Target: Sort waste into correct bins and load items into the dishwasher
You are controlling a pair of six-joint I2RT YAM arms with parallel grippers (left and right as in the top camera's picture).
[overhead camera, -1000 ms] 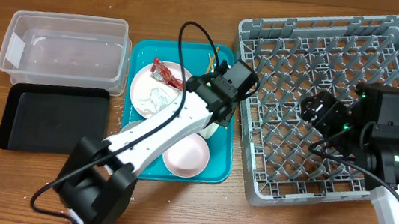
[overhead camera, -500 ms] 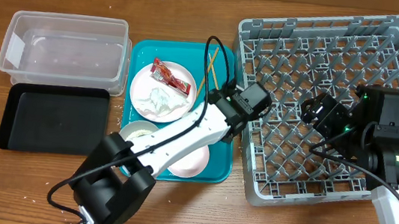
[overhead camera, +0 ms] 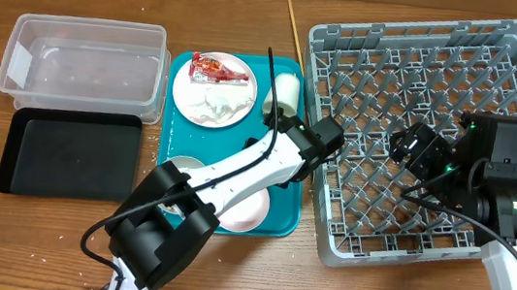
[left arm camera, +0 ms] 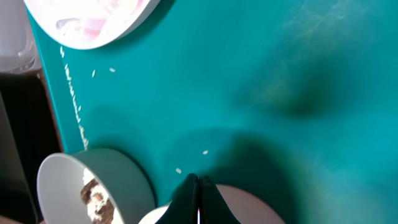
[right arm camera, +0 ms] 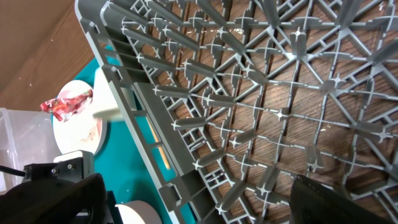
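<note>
My left gripper point(overhead camera: 313, 140) point(left arm camera: 198, 186) is shut and empty, low over the teal tray point(overhead camera: 287, 192), just above the pink dish point(left arm camera: 249, 208) point(overhead camera: 251, 211). The greyish-white bowl point(left arm camera: 74, 180) point(overhead camera: 176, 167) holds a brown food lump point(left arm camera: 93, 194). The white plate point(overhead camera: 234, 105) point(left arm camera: 93, 18) at the tray's far end carries the red wrapper point(overhead camera: 217, 66) point(right arm camera: 67, 102) and white paper scrap point(overhead camera: 207, 95). The white cup point(overhead camera: 286, 93) lies beside it. A chopstick point(overhead camera: 295, 30) lies on the table. My right gripper point(overhead camera: 417, 144) point(right arm camera: 199, 208) is open and empty over the grey rack point(overhead camera: 503, 56) point(right arm camera: 205, 81).
The clear tub point(overhead camera: 83, 57) and black tray point(overhead camera: 67, 154) stand left of the teal tray. Rice grains point(left arm camera: 93, 73) lie scattered on the teal tray. A wooden stick piece point(right arm camera: 163, 155) shows through the rack's wall. My left arm crosses over the bowl and pink dish.
The plate with wrapper and paper slid to the tray's far end. The chopstick went from the tray onto the table beyond it. The cup moved to the tray's far end. My left gripper moved back toward me.
</note>
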